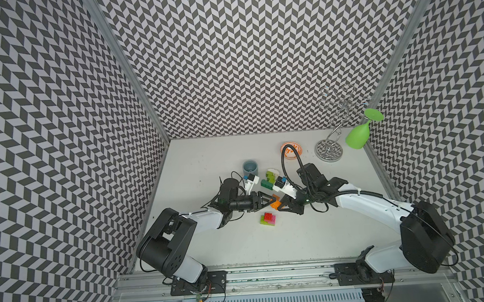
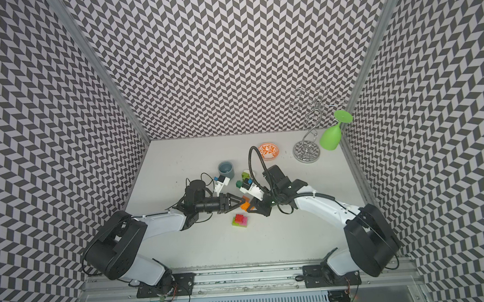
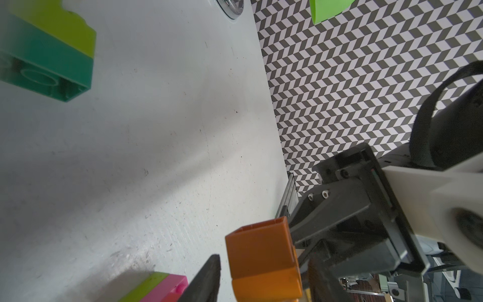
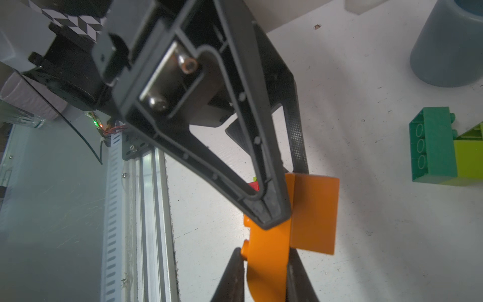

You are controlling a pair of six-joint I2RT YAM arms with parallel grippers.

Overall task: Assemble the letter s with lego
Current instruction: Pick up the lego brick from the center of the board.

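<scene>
**Two claws meet at an orange brick**
Right claw (image 4: pixel 264 258) clamps the orange brick (image 4: pixel 271 240), joined to a darker orange brick (image 4: pixel 315 214), over the surface (image 1: pixel 240 243). Left claw (image 3: pixel 262 261) straddles them, slightly open. The red-pink-lime stack (image 1: pixel 268 219) lies near.

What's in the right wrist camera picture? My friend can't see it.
The right arm's fingers pinch an orange brick joined to a darker orange one, and the left arm's fingers flank the pair. Stacked green and lime bricks and a grey-blue cup sit on the table nearby.
</scene>
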